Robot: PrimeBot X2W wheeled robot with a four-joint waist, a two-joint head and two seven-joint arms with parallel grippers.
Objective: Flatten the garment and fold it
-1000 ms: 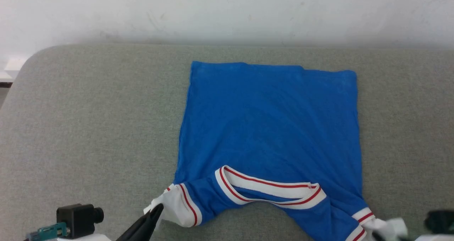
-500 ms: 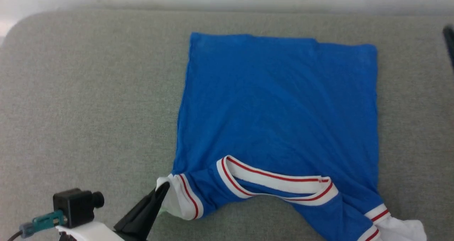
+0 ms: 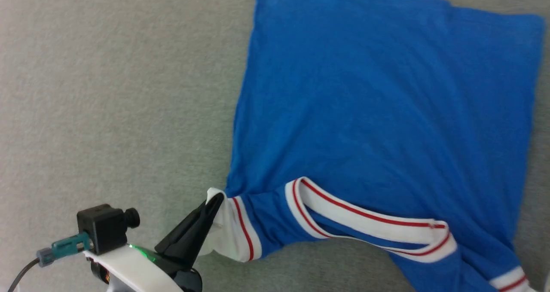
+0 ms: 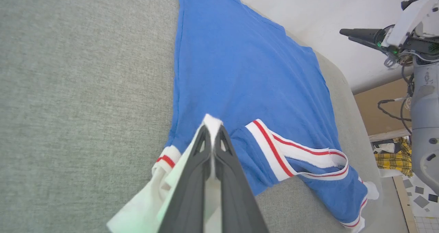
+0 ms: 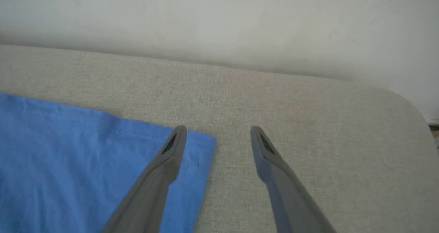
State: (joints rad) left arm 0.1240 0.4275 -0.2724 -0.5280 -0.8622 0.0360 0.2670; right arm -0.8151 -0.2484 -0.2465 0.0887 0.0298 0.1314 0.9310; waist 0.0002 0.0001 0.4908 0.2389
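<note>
As it stands: garment (image 3: 378, 111) mostly flat, no fold yet.
Left tool (image 3: 215, 202): pinching white sleeve (image 3: 227, 236).
Right tool (image 5: 218, 130): gaping, empty.

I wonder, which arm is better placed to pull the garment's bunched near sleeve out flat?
Left. The left gripper is shut on that white sleeve of the garment, ready to draw it outward. The right gripper hangs open by the far hem corner, away from it.
</note>
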